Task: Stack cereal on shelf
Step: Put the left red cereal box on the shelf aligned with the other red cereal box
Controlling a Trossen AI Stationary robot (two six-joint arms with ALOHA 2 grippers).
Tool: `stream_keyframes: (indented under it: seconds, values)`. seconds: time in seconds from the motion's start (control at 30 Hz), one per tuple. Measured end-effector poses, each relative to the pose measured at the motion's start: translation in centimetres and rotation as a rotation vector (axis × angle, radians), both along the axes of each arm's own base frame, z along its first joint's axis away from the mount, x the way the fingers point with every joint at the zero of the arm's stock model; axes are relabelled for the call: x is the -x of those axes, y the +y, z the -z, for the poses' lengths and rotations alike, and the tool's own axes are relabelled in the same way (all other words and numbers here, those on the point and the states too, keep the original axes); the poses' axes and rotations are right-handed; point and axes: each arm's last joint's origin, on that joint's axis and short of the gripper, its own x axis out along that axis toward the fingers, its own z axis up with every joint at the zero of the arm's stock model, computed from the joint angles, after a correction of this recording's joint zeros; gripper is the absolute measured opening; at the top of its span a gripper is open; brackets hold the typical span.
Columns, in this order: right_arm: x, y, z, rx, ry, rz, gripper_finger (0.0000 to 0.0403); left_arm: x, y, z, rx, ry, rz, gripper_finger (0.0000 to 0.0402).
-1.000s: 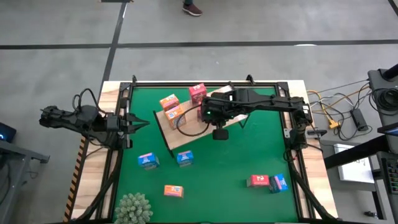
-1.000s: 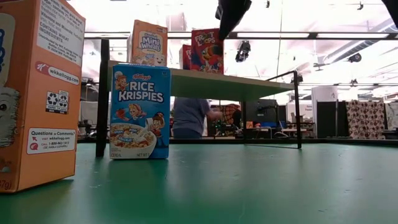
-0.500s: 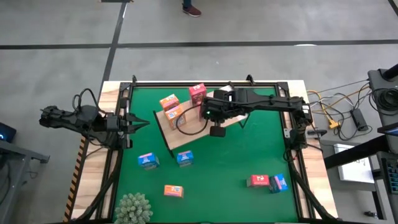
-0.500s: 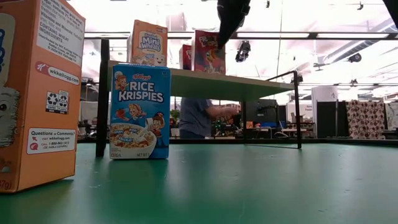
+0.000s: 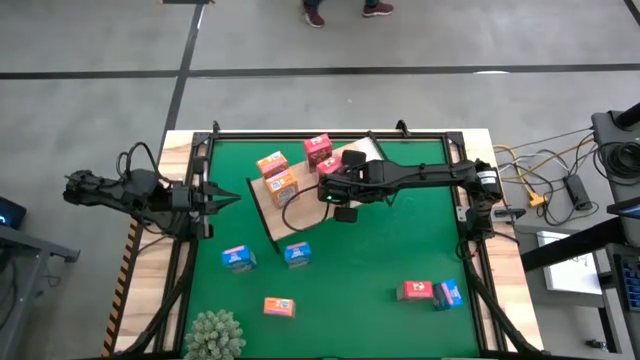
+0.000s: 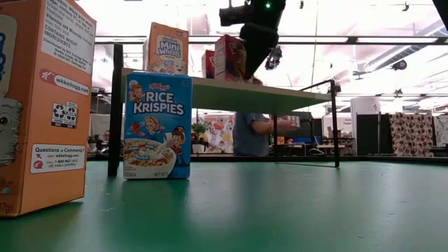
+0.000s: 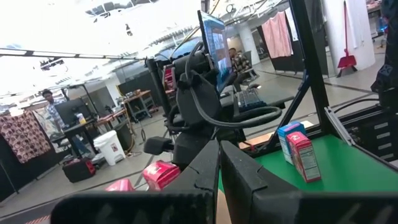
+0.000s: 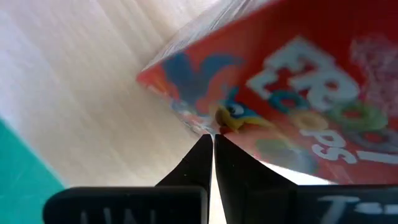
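The shelf (image 5: 300, 222) is a light-wood board on a dark frame, standing at the mat's far middle. On it stand two orange boxes (image 5: 271, 162) (image 5: 282, 184) and two pink-red boxes (image 5: 318, 147) (image 5: 328, 166). My right gripper (image 5: 327, 190) is shut and low over the shelf, right beside the nearer pink-red box (image 6: 229, 59). My left gripper (image 5: 218, 197) is shut and waits at the table's left edge. Other cereal boxes stand on the mat. My right gripper touches the nearer pink-red box with the tips of its shut fingers (image 8: 202, 152), at the lower edge of its printed front near a bottom corner (image 8: 202, 121). The fingers slant down from the table's right side. The box stands on the shelf board.
On the green mat stand two blue boxes (image 5: 238, 258) (image 5: 297, 255), an orange box (image 5: 279, 307), and a pink-red (image 5: 416, 291) and blue (image 5: 450, 294) pair near the right. A fuzzy green plant (image 5: 214, 335) sits at the near left. A person stands beyond the table (image 6: 248, 133).
My right gripper has come down and gone a little toward the table's left edge, against the nearer pink-red box. That box has turned about on the shelf and now shows a narrower side in the low view.
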Motion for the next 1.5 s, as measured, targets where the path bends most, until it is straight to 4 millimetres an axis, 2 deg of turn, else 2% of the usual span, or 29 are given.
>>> stream_keyframes:
  seconds: [0.4, 0.7, 0.93, 1.5]
  values:
    - [-0.6, -0.2, -0.2, 0.007, -0.06, -0.024, 0.0009, 0.0, 0.0, 0.0, -0.002, 0.0, 0.0, 0.0]
    - [-1.1, 0.1, -0.3, -0.105, -0.107, -0.079, 0.0009, 0.0, 0.0, 0.0, -0.002, 0.0, 0.0, 0.0]
    - [-1.8, 0.0, -0.7, -0.089, -0.188, -0.092, 0.0009, 0.0, 0.0, 0.0, -0.002, 0.0, 0.0, 0.0]
    - [-1.8, -0.6, -0.7, -0.077, -0.178, -0.094, 0.0009, 0.0, 0.0, 0.0, -0.002, 0.0, 0.0, 0.0]
